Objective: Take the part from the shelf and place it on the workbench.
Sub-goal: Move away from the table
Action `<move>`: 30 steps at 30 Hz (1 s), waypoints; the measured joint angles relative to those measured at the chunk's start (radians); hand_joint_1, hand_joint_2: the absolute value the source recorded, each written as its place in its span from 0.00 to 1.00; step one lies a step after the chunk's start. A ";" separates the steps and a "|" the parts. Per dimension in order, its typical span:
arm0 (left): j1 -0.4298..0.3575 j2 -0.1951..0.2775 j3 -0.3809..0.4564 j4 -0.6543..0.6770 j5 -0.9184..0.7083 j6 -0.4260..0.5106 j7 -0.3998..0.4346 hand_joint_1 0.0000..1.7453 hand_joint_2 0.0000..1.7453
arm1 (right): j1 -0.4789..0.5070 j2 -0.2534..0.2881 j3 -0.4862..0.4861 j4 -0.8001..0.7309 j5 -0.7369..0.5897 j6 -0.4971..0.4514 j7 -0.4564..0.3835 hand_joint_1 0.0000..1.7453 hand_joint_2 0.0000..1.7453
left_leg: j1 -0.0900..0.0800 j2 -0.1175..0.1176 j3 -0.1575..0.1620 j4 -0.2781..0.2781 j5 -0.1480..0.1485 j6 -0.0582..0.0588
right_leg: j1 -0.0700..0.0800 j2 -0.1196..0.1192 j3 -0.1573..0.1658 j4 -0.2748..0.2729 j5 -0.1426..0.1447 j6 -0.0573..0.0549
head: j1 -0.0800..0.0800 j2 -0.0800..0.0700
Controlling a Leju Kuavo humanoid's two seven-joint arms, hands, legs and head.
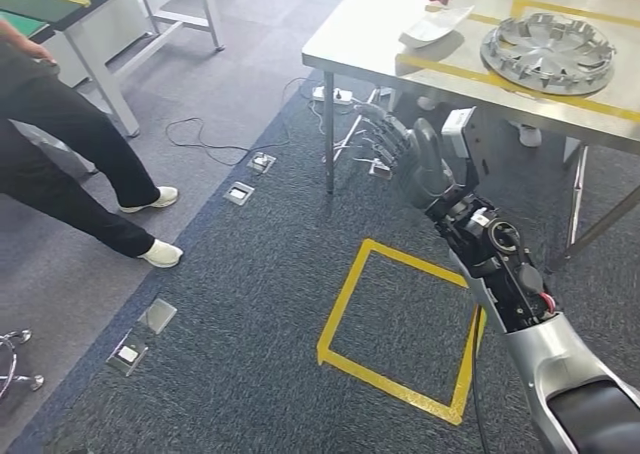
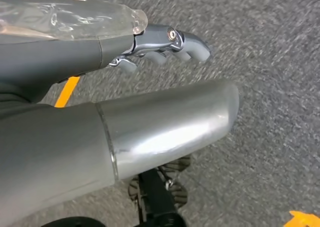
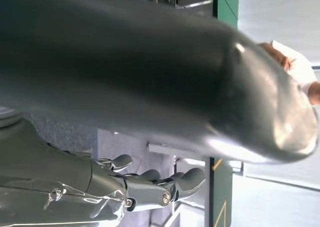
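Hubcap lies flat on the workbench, just beyond and above the raised right hand. That hand holds nothing, fingers apart; left hand seems empty too, fingers loosely extended, though blurred

A person's legs stand beside floor outlets and cable.

Head view looks down at carpet; wrist views sit close behind hands.

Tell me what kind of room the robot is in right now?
Likely a workshop or robot test lab: a steel workbench marked with yellow tape holds a wheel cover, a yellow taped square marks the grey carpet, and floor power outlets trail cables.
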 joint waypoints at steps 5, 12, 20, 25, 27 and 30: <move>-0.001 0.002 0.000 0.000 0.000 0.000 0.001 0.00 0.00 | -0.001 0.000 0.000 0.000 -0.001 0.002 0.002 0.00 0.00 | 0.000 0.057 0.118 -0.206 0.101 0.006 | 0.005 -0.056 0.003 0.001 -0.005 0.008 | -0.011 0.000; -0.001 0.005 0.000 0.000 0.000 -0.001 0.002 0.00 0.00 | -0.003 0.000 0.000 0.000 -0.001 0.006 0.001 0.00 0.00 | -0.004 0.020 0.152 -0.288 0.126 0.045 | 0.003 -0.039 -0.020 0.082 -0.072 0.041 | 0.001 0.000; -0.002 0.002 0.000 0.000 0.000 -0.001 0.003 0.00 0.00 | 0.002 -0.001 0.000 0.011 0.000 0.008 -0.009 0.00 0.00 | -0.007 -0.080 0.153 -0.279 0.125 0.049 | 0.000 0.062 -0.039 0.102 -0.030 0.033 | 0.026 0.000; 0.004 0.003 0.000 0.000 -0.001 -0.001 0.003 0.00 0.00 | -0.002 -0.001 0.001 0.012 0.000 0.009 -0.011 0.00 0.00 | -0.003 -0.115 0.127 -0.270 0.130 0.023 | -0.004 0.063 -0.002 0.011 -0.011 0.021 | 0.026 0.000; 0.004 0.003 0.000 0.000 -0.001 -0.001 0.003 0.00 0.00 | -0.005 -0.001 0.002 0.012 0.001 0.009 -0.012 0.00 0.00 | -0.005 -0.063 0.093 -0.203 0.091 0.015 | -0.006 0.035 0.003 0.002 -0.005 0.010 | 0.014 0.000; 0.000 0.001 0.000 0.000 -0.001 0.000 0.003 0.00 0.00 | -0.006 -0.001 0.002 0.012 0.004 0.009 -0.011 0.00 0.00 | 0.000 -0.002 -0.007 -0.002 0.007 0.004 | 0.001 -0.006 0.003 0.000 -0.006 0.003 | -0.001 0.000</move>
